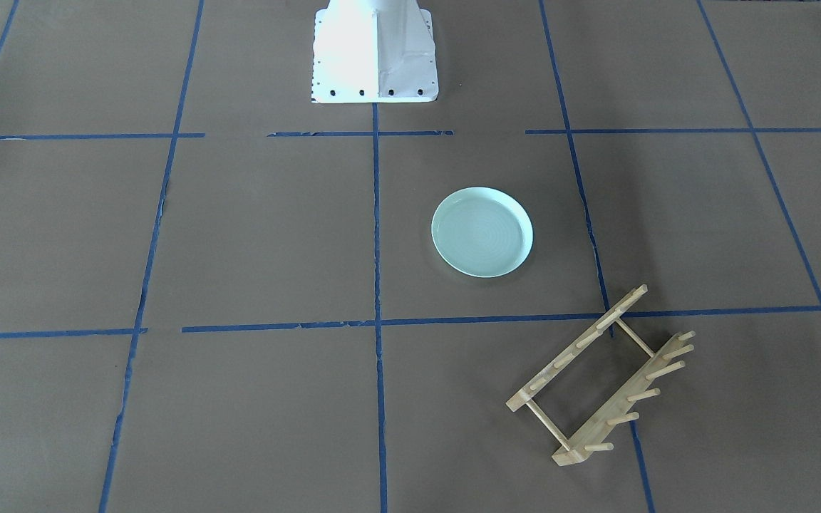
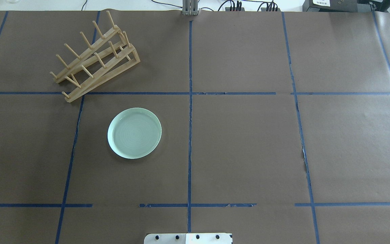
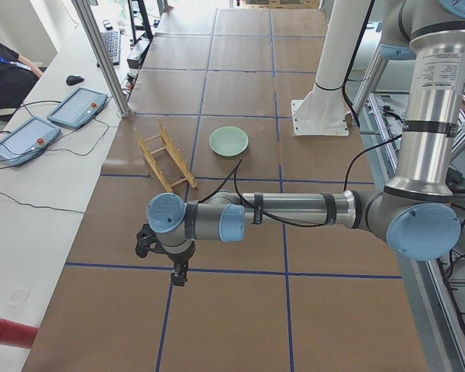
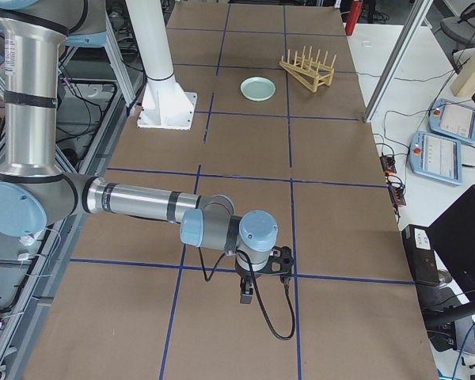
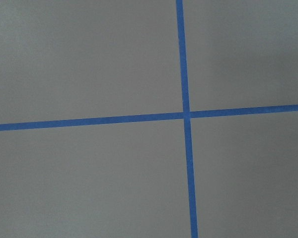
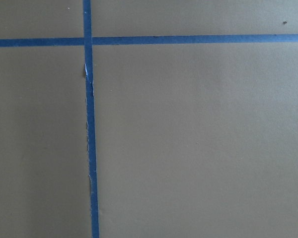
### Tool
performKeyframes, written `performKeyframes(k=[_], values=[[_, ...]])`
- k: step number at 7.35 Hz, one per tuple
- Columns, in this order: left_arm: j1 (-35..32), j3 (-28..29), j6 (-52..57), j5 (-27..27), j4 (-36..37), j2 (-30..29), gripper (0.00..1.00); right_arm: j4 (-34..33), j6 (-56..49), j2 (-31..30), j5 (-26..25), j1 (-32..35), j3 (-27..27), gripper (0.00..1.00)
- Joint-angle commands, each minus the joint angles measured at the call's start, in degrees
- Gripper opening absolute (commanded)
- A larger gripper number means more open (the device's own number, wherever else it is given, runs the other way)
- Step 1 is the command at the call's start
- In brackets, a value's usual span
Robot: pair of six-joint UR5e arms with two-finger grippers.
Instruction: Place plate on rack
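Note:
The pale mint-green plate (image 2: 134, 133) lies flat on the brown paper table, left of the centre line in the overhead view; it also shows in the front-facing view (image 1: 482, 231). The wooden rack (image 2: 95, 57) stands empty, set diagonally, beyond the plate toward the far left; it shows in the front-facing view too (image 1: 599, 377). My left gripper (image 3: 178, 275) shows only in the exterior left view, far from the plate (image 3: 229, 142). My right gripper (image 4: 247, 294) shows only in the exterior right view, far from the plate (image 4: 258, 88). I cannot tell whether either is open or shut.
The white post stands at the table's near-robot edge. Blue tape lines (image 2: 190, 101) grid the brown paper. Both wrist views show only paper and tape. Teach pendants (image 3: 77, 106) and cables lie on the side bench. A person sits at the left edge (image 3: 0, 74).

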Motion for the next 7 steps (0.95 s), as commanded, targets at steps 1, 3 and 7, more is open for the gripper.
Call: performKeyframes(k=[1,3,7], values=[[0.2,-0.4,0.0,0.6,0.3,0.3,1.0,0.0,0.0,0.0,0.0,0.1,0.1,1.0],[0.3,-1.1,-0.4,0.6,0.2,-1.1,1.0,0.0,0.0,0.0,0.0,0.1,0.0,1.0],[7.4,-14.0,-23.0,5.7,4.1,-8.8,1.0,0.0,0.1,0.0,0.0,0.0,0.1,1.0]])
